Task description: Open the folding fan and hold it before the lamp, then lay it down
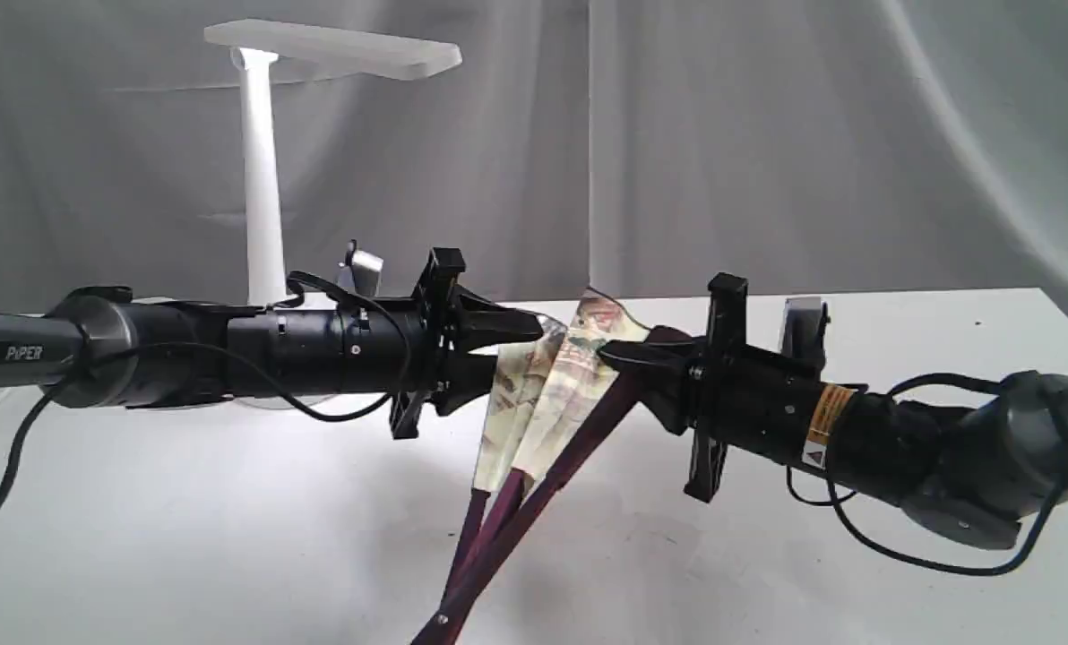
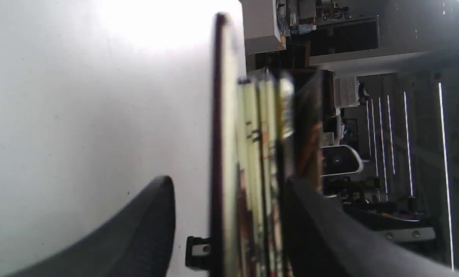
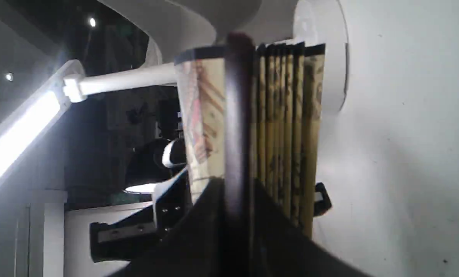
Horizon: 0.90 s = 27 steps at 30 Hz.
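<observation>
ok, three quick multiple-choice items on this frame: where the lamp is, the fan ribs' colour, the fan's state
1. In the exterior view, the lamp stands:
A) back left, behind the left arm
B) front right
C) between the two grippers

2. The folding fan has ribs that are:
A) green
B) dark maroon
C) white

3. The fan is:
A) shut, lying flat
B) fully spread, lying flat
C) partly spread, held up between the grippers

Key:
1 A, its post rises behind the left arm.
2 B, the bare sticks below the leaf show it.
3 C, the right gripper clamps one outer rib, and a few pleats spread toward the left gripper.
</observation>
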Motion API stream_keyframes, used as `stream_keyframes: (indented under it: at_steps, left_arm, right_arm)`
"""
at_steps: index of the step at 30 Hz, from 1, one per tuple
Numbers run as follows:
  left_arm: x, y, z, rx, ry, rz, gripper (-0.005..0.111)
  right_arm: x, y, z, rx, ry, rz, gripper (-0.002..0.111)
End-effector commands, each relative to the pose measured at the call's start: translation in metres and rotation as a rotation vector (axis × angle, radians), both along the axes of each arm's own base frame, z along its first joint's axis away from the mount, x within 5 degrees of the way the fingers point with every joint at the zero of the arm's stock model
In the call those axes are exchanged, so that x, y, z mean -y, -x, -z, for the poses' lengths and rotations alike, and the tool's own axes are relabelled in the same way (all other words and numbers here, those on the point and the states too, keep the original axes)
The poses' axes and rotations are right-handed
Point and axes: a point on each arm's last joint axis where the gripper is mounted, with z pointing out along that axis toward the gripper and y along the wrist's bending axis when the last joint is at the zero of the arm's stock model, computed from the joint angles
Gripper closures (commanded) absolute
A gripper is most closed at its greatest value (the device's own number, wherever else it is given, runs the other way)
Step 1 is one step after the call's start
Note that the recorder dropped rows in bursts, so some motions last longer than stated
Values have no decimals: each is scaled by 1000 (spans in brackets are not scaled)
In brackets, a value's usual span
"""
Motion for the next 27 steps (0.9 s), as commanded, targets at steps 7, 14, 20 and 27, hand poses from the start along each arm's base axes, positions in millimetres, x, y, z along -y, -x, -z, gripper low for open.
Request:
stream_keyframes:
  at_steps: [7,14,20,27]
  left_arm:
    - [4,4,-10,25,41,55,62]
    - [4,4,-9,25,36,49,62]
    - [4,4,-9,25,36,49,62]
    - [4,4,-9,23,37,49,62]
  right_arm:
    - [-5,1,-7,54,28,-83,108]
    - [-5,1,-18,80,24,-80,108]
    - [-6,0,-31,109,15,-73,108]
    - [-14,3,-32,111,16,-95,108]
